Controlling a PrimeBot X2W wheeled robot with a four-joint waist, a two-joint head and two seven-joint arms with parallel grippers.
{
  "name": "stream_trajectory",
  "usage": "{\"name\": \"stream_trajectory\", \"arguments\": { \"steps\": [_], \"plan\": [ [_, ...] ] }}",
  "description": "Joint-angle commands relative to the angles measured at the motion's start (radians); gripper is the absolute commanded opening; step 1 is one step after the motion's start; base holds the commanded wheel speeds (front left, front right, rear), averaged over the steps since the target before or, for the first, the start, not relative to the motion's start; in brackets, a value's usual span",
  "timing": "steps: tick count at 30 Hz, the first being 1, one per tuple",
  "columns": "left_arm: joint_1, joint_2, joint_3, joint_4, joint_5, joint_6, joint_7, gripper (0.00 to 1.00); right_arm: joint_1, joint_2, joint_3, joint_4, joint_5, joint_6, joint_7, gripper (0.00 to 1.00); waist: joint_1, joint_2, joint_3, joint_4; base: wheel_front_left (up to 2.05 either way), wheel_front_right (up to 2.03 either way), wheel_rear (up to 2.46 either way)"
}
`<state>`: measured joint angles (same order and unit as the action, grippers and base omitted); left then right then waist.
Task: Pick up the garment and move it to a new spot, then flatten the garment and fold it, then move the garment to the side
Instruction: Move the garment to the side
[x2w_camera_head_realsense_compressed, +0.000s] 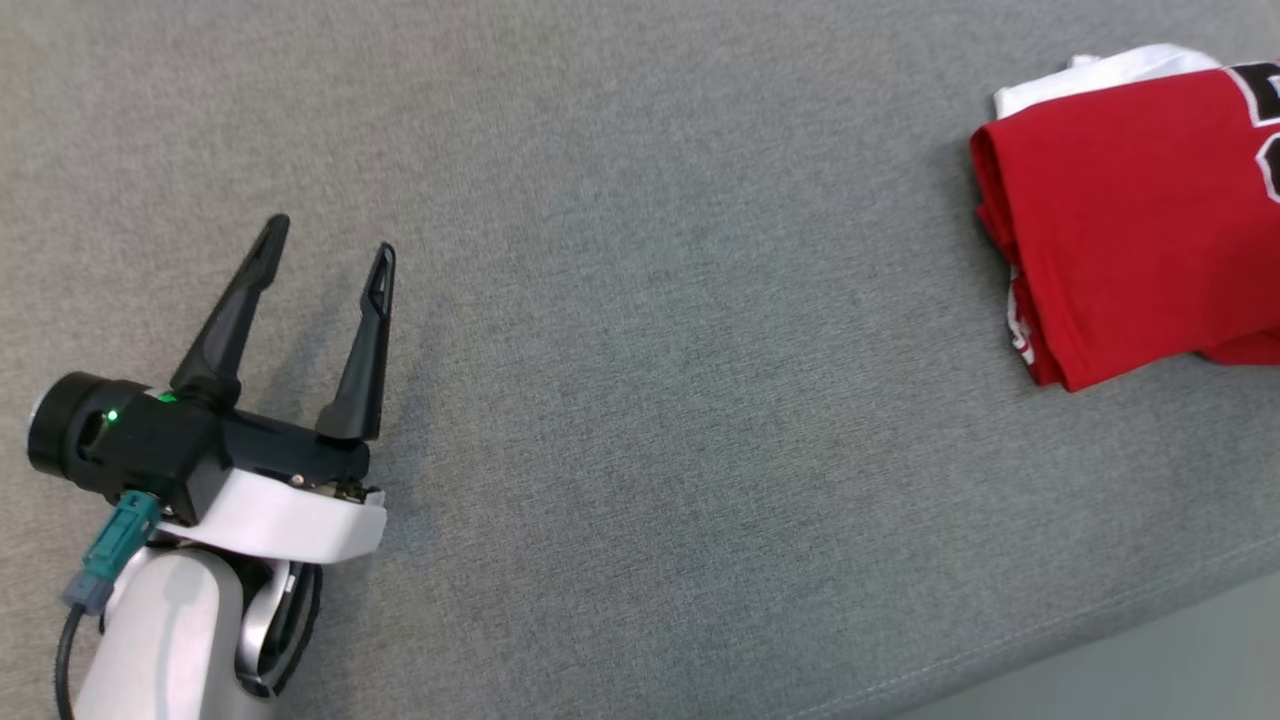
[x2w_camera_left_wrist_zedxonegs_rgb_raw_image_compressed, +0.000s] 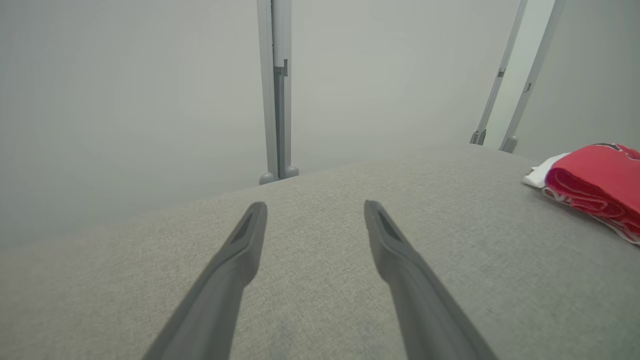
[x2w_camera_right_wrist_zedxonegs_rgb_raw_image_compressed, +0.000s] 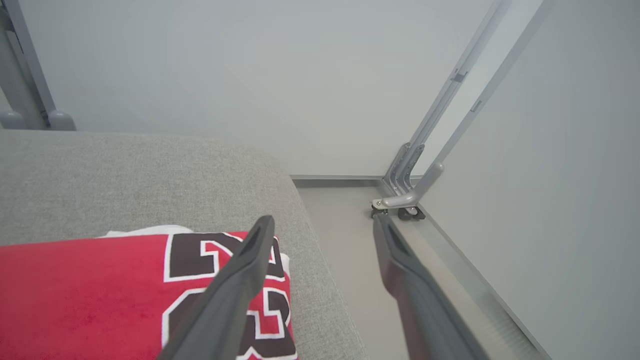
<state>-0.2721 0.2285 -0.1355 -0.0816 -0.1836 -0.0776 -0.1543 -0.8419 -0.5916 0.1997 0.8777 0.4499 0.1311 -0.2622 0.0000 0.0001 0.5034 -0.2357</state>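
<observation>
Left gripper (x2w_camera_head_realsense_compressed: 331, 236) jaws spread wide, nothing between them, over bare grey table (x2w_camera_head_realsense_compressed: 640, 400) at 8 o'clock in head view. Right gripper (x2w_camera_right_wrist_zedxonegs_rgb_raw_image_compressed: 324, 220) jaws also apart and empty. One finger (x2w_camera_right_wrist_zedxonegs_rgb_raw_image_compressed: 240, 280) crosses in front of the garment's number print (x2w_camera_right_wrist_zedxonegs_rgb_raw_image_compressed: 200, 255), contact can't tell; the other sits past the table edge over the floor (x2w_camera_right_wrist_zedxonegs_rgb_raw_image_compressed: 345, 260). Garment (x2w_camera_head_realsense_compressed: 1120, 220), red, folded, white layer under it, lies at 2 o'clock in head view, well apart from the left jaws. In right wrist view it's at 8 o'clock of the right jaws.
</observation>
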Motion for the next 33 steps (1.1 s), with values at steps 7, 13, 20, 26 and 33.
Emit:
{"name": "stream_trajectory", "arguments": {
  "steps": [7, 13, 20, 26, 33],
  "plan": [
    [0.05, -0.026, -0.004, 0.06, -0.024, 0.02, -0.03, 1.0, 0.176, 0.114, -0.233, -0.145, -0.083, -0.001, -0.003, 1.0, 0.0, -0.0001, -0.138, 0.015, 0.0, 0.0, 0.0],
    [0.088, -0.05, -0.006, 0.104, -0.04, 0.04, -0.049, 1.0, 0.299, 0.23, -0.325, -0.286, -0.142, -0.001, -0.003, 1.0, 0.0, -0.0001, -0.231, 0.061, 0.0, 0.0, 0.0],
    [0.133, -0.072, -0.005, 0.146, -0.058, 0.059, -0.063, 1.0, 0.445, 0.336, -0.339, -0.458, -0.211, -0.001, 0.0, 1.0, 0.0, -0.0001, -0.319, 0.136, 0.0, 0.0, 0.0],
    [0.176, -0.074, -0.001, 0.168, -0.066, 0.074, -0.069, 1.0, 0.556, 0.418, -0.324, -0.597, -0.255, -0.001, 0.05, 1.0, 0.0, -0.0001, -0.383, 0.2, 0.0, 0.0, 0.0],
    [0.229, -0.063, 0.011, 0.184, -0.08, 0.094, -0.054, 1.0, 0.681, 0.476, -0.282, -0.727, -0.286, -0.001, 0.128, 1.0, 0.0, -0.0001, -0.458, 0.267, 0.0, 0.0, 0.0]
  ]
}}
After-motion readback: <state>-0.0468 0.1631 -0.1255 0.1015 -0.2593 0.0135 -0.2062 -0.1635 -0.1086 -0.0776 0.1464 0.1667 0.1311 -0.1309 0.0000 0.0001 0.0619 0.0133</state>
